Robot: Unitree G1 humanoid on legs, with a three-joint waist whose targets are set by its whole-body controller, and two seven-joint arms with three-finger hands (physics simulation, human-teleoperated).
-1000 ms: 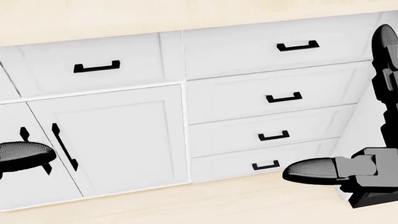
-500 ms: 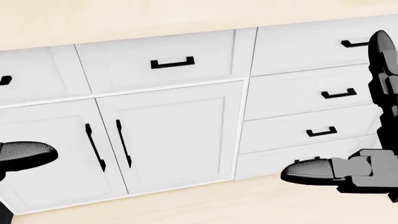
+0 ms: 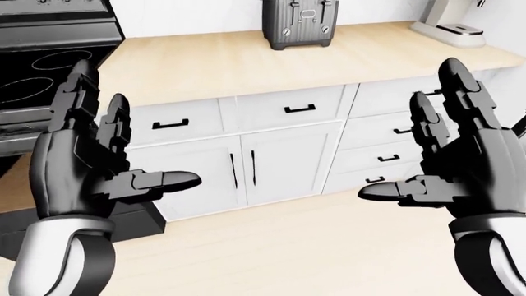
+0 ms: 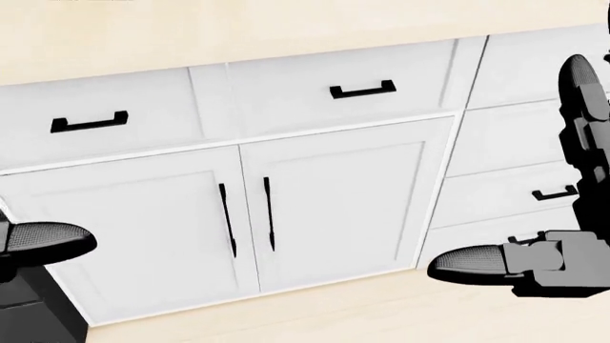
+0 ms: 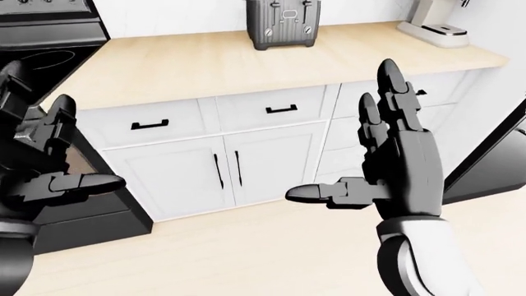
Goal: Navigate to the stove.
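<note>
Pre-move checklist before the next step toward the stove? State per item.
1. Stove in view: ok. The stove sits at the left edge of the left-eye view, black cooktop showing.
2. Squared up to it: not ok. The white double-door cabinet fills the head view's centre; the stove lies off to the left.
3. Left hand empty: ok, fingers spread open, holding nothing.
4. Right hand empty: ok, open, holding nothing.
5. Hands off the countertop and toaster: ok, nothing touched.
6. Floor along the way left: cannot tell, the left hand and forearm hide much of it.
</note>
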